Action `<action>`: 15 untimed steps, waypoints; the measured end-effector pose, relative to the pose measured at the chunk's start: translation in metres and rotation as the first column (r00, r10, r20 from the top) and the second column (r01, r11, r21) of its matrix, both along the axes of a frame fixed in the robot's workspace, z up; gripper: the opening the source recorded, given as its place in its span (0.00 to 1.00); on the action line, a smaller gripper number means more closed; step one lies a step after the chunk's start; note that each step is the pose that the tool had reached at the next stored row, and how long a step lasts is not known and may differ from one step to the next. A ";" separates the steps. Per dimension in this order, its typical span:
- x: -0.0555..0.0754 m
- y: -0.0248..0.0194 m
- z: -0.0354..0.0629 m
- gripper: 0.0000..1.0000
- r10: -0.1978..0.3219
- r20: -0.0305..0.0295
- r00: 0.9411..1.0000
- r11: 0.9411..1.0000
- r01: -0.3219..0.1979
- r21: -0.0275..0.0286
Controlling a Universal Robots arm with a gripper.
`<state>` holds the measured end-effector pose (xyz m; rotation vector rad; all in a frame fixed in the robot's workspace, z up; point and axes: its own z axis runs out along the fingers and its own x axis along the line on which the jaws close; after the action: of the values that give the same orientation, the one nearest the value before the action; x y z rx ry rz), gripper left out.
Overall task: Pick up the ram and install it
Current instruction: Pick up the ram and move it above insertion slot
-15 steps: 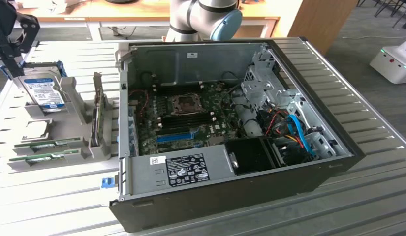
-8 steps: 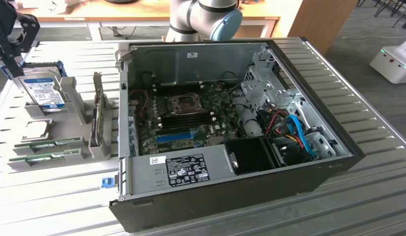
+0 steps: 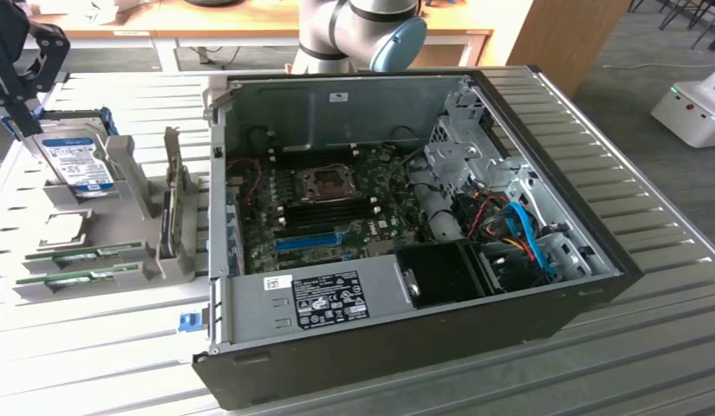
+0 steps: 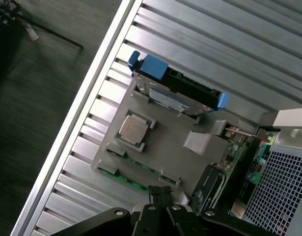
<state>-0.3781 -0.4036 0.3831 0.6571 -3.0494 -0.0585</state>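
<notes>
Exterior view: we are holding our claw (image 3: 24,121) shut and empty, the ram (image 3: 86,254) lying at five o'clock, stretching nine-to-three.

A ribbed metal table (image 3: 658,347) stands on a grey carpeted floor (image 3: 634,61). Behind it runs a wooden desk (image 3: 253,22). A wooden panel (image 3: 565,35) stands toward the exterior view's right. Lighting is even.
</notes>
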 end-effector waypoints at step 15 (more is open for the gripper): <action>0.000 0.0000 0.0000 0.10 0.091 0.000 0.996 0.996 -0.091 0.000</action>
<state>-0.3781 -0.4036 0.3831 0.7945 -3.0149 -0.0570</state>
